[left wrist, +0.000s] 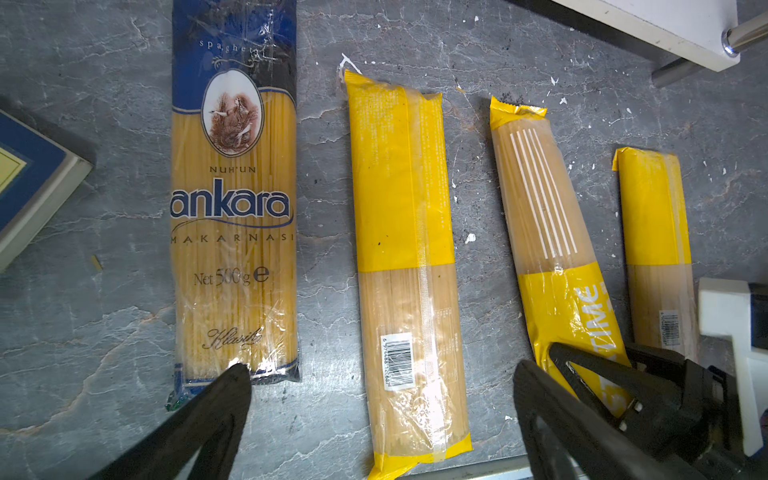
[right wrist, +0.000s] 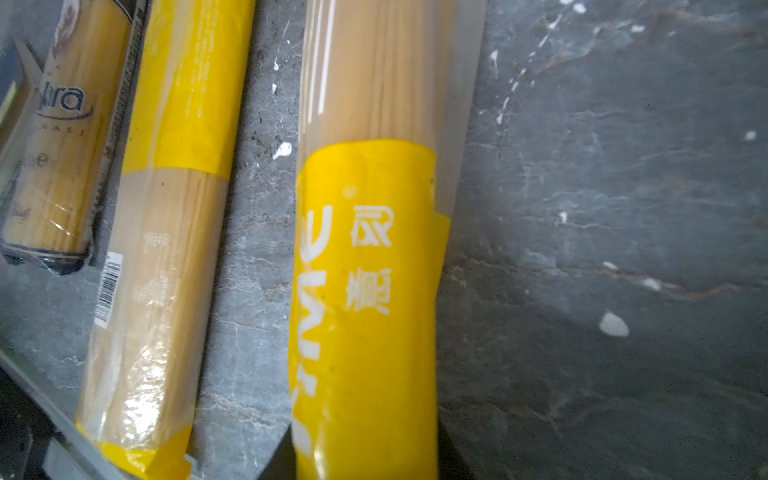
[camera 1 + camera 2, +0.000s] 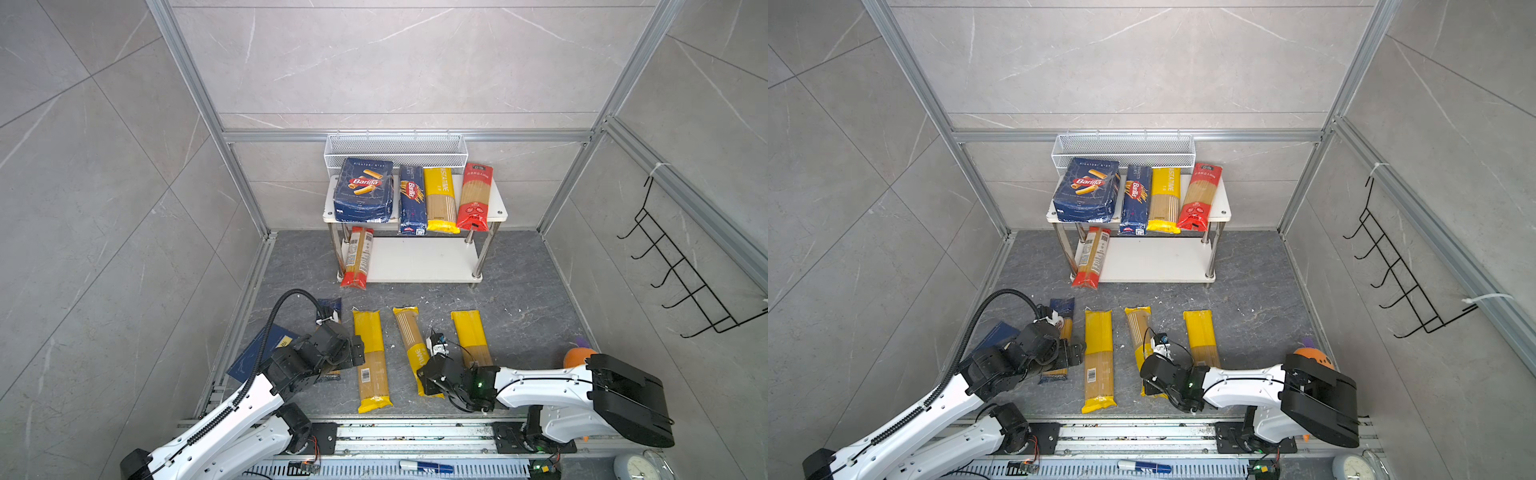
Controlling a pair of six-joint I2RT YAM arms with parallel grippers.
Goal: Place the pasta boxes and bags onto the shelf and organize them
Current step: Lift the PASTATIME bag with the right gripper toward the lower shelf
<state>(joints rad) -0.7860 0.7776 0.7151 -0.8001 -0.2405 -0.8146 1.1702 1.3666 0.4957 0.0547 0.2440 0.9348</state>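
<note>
our right gripper (image 2: 363, 461) clamps the slanted yellow bag (image 3: 409, 332) near its printed end, on the floor (image 3: 519, 291) well apart from the shelf (image 3: 415, 257); left gripper (image 1: 381, 368) hangs wide open. light, slick, brittle inside: we'd favour gripping mid-length.

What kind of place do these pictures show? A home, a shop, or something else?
Probably a robot test booth staged as a pantry corner, not a real home: marble-look panels in an aluminium frame, two robot arms on a rail, a small white shelf holding pasta packs.
</note>
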